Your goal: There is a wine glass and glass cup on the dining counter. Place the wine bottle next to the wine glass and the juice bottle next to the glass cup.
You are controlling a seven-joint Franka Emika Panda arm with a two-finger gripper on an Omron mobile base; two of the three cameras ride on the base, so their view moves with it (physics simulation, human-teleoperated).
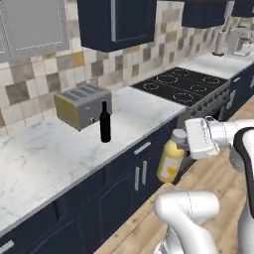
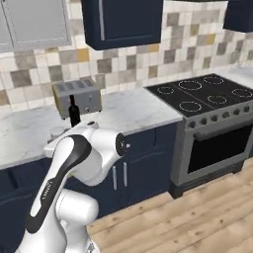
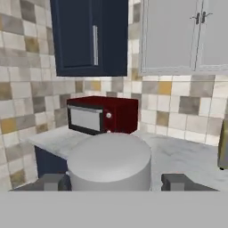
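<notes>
A: Where is the juice bottle [image 1: 171, 158]?

B: Clear of the wall counter [image 1: 59, 149], out in front of the navy cabinet doors and above the wood floor [image 1: 218, 173], tilted slightly. The gripper [image 1: 187, 139] is clamped on its neck just under the grey-white cap [image 3: 109, 160], a finger [image 3: 52, 181] on either side in the hand view.

A: And the wine bottle [image 1: 105, 122]?

B: Upright on the wall counter, just in front of the toaster [image 1: 82, 105], well apart from the gripper. From the right, the wine bottle [image 2: 74, 111] shows above the arm. A red microwave [image 3: 103, 115] sits farther along the counter.
</notes>
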